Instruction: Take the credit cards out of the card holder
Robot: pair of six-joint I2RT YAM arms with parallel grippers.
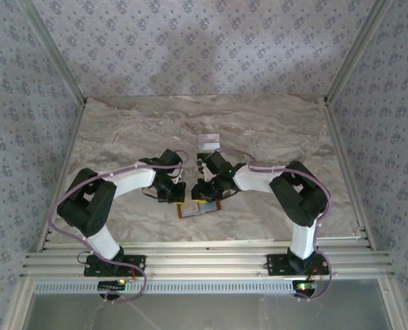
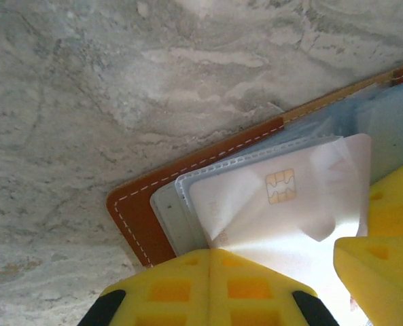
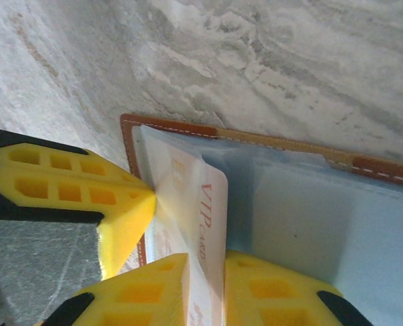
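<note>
Left tool (image 2: 209,288), jaws together, pinned card holder (image 2: 136,217) by tabletop's (image 2: 119,81) near edge; right tool (image 3: 208,275) part open around white credit card (image 2: 283,227), judged best drawn slowly along pocket line.

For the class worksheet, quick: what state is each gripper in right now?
Left gripper: shut, tips at the card holder.
Right gripper: part open around the white credit card.

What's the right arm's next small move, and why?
Probably close the right gripper on the pale card, to then slide it out of the card holder: its fingers are still part open around the card's edge, part of it lies in the pocket, and the shut left gripper seems to pin the holder.
</note>
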